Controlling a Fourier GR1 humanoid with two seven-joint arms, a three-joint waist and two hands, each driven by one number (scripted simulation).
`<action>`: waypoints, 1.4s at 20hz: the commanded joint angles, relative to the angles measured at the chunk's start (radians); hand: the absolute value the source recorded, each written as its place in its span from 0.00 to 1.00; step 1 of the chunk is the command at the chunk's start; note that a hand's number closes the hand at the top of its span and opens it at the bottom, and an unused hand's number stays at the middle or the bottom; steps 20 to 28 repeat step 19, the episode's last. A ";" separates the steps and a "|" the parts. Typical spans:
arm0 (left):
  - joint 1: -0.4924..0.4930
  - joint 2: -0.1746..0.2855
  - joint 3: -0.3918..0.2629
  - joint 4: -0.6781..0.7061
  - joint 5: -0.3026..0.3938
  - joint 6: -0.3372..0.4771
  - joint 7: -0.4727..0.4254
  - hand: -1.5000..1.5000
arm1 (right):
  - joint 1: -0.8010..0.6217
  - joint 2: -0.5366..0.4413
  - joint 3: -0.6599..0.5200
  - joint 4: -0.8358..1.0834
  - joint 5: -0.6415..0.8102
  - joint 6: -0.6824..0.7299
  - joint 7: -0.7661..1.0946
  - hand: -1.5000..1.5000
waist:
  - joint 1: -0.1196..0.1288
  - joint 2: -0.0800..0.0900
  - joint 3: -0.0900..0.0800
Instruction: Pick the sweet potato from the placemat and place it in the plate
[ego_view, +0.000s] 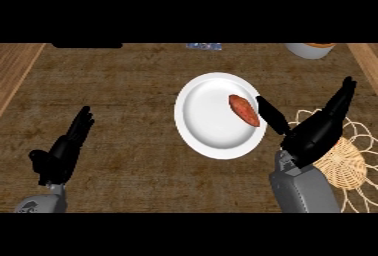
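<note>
sweet potato (244, 110) lies on plate (209, 127); right robot hand (314, 136) released, fingers straight. withdraw straight back over placemat (348, 165), avoid clipping plate rim

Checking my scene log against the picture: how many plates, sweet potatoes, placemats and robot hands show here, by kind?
plate: 1
sweet potato, lying on the plate: 1
placemat: 1
hands: 2, left hand and right hand, both open
Total: 5
</note>
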 joint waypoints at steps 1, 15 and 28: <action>0.019 0.022 0.019 -0.039 0.014 -0.008 0.020 0.50 | 0.192 0.001 0.125 -0.080 0.008 -0.267 0.145 0.00 | -0.006 -0.005 0.000; -0.040 -0.017 0.021 0.074 -0.028 0.010 -0.035 0.50 | 0.668 -0.101 0.379 -0.189 -0.103 -0.501 -0.110 0.00 | -0.015 0.003 -0.002; -0.015 -0.051 -0.008 0.011 -0.044 0.041 0.006 0.50 | 0.810 -0.055 0.456 -0.170 -0.054 -0.610 -0.198 0.00 | -0.020 0.000 -0.002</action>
